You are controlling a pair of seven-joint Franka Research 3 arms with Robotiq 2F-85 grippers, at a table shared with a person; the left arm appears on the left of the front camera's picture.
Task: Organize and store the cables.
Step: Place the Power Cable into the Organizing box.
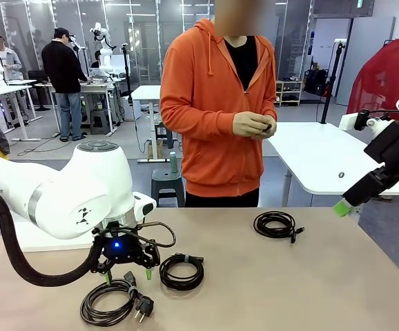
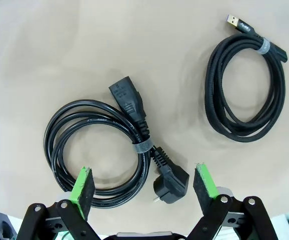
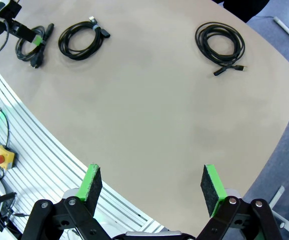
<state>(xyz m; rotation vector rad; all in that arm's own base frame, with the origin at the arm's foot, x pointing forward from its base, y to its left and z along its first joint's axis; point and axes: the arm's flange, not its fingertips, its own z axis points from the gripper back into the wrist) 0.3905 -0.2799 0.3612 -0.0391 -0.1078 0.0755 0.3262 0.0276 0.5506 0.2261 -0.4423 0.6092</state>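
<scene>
The left arm sweeps in low from the left, its white elbow bulging and its wrist turned straight down at the tan table (image 1: 310,276). The left gripper (image 1: 128,276) (image 2: 144,184) stands with its green-padded fingers (image 2: 83,185) spread wide, gripping nothing. Seen from its wrist, the fingers straddle the near side of a power cord (image 1: 108,303) (image 2: 142,150) and its round two-pin plug. The pads do not touch the cord.

The cord is smooth, glossy black rubber, wound into a round coil and cinched by a grey band, with a blocky socket end lying across the loop. It lies at the table's near left edge. Just beside it lies a second cable (image 1: 163,272) (image 2: 214,95), matte and braided, an oval coil held by a pale band, with a gold-tipped flat plug sticking out.

A third cable (image 1: 259,225) (image 3: 199,40), thin and loosely looped with a small plug trailing off, lies well apart from the others, toward the table's far middle.

The right arm reaches in from the right edge, held high off the table, with the right gripper (image 1: 342,205) (image 3: 152,182) angled down and left. Its fingers are also spread wide and bare.

Across the table stands a person in an orange hoodie (image 1: 213,103), both hands (image 1: 255,125) together at the waist around something small and dark.
</scene>
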